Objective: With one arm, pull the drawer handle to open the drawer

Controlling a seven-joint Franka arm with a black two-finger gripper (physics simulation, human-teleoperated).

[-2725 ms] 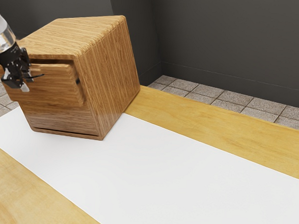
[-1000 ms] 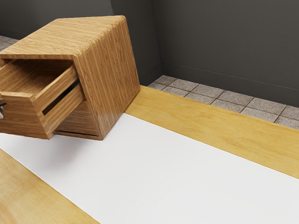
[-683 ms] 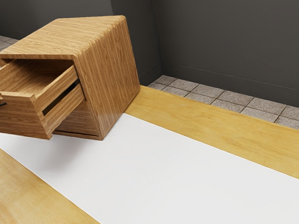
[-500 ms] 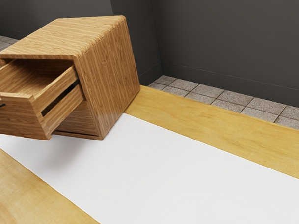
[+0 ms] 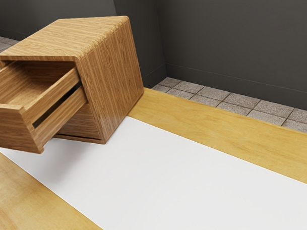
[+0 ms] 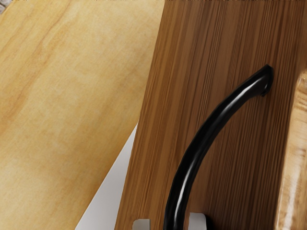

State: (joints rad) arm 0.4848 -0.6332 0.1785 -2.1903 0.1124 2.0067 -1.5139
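Observation:
A wooden cabinet (image 5: 102, 57) stands at the exterior view's left, on the table. Its upper drawer (image 5: 23, 98) is pulled far out toward the exterior view's left edge, and its inside is bare wood. In the wrist view the drawer front (image 6: 220, 52) stands close before my hand with its black curved handle (image 6: 211, 124). My gripper (image 6: 170, 223) straddles the handle's lower part. A pale fingertip (image 6: 142, 224) sits on one side of the bar and its mate on the other, and the gripper is open around the handle.
The cabinet rests on a white mat (image 5: 166, 181) that runs across the wooden tabletop (image 5: 233, 133). Behind the table lie a grey tiled floor (image 5: 244, 105) and a dark wall. The pulled-out drawer overhangs the mat near the left edge.
The drawer has slid from shut to far out toward the exterior view's left. My hand has moved with it past that view's left edge.

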